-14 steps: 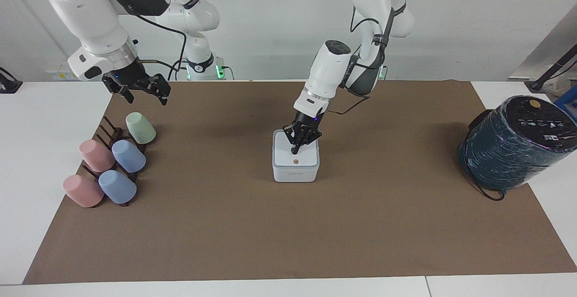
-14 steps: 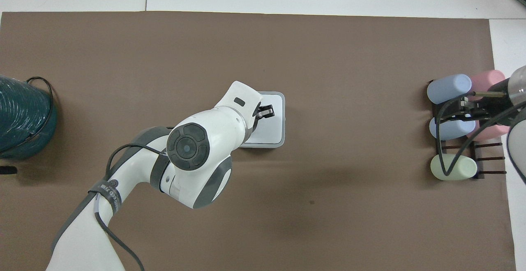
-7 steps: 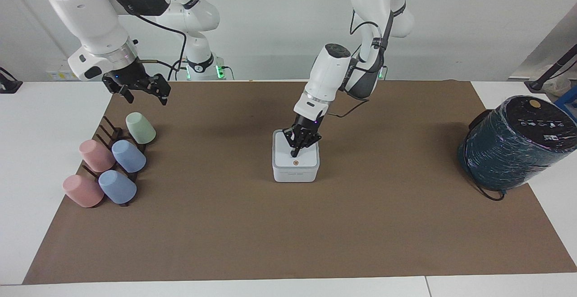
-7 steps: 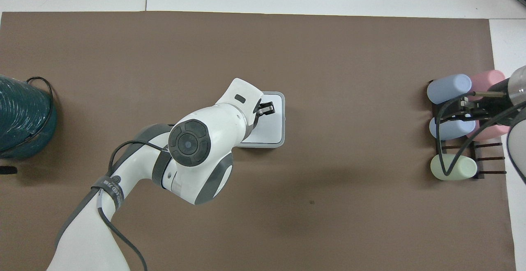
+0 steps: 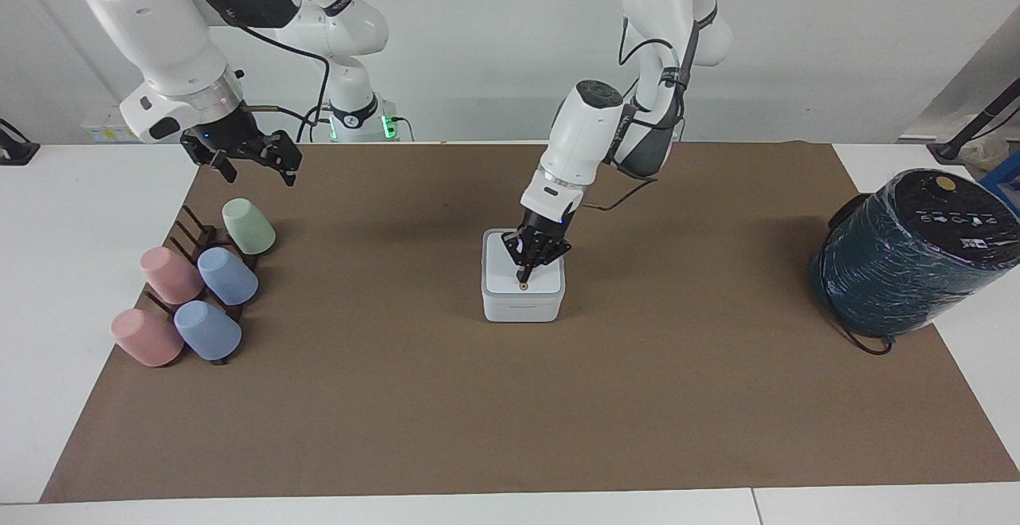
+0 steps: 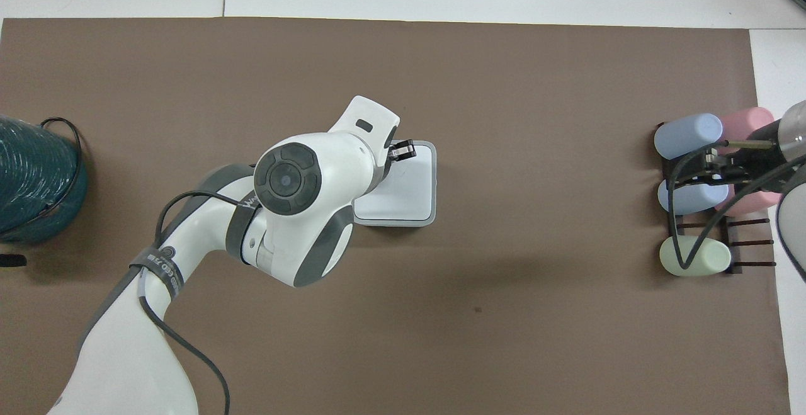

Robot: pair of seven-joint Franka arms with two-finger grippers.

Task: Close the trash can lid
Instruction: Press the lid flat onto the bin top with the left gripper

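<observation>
The white square trash can (image 5: 522, 307) stands mid-mat. Its lid (image 5: 500, 274) lies flat on top, orange dot (image 5: 523, 287) upward; it also shows in the overhead view (image 6: 412, 191). My left gripper (image 5: 523, 276) points down with its fingers together, tips on the lid just beside the orange dot; in the overhead view the left gripper (image 6: 403, 150) is over the lid's edge farther from the robots. My right gripper (image 5: 255, 165) waits open in the air over the cup rack, holding nothing.
A dark rack with several pastel cups (image 5: 199, 290) lies at the right arm's end of the mat. A large dark teal wrapped cylinder (image 5: 908, 258) with a cable stands at the left arm's end. The brown mat (image 5: 510, 413) covers the table.
My left gripper has slid along the lid away from the robots, from its middle to beside the orange dot. The lid stays flat. The right arm has not moved.
</observation>
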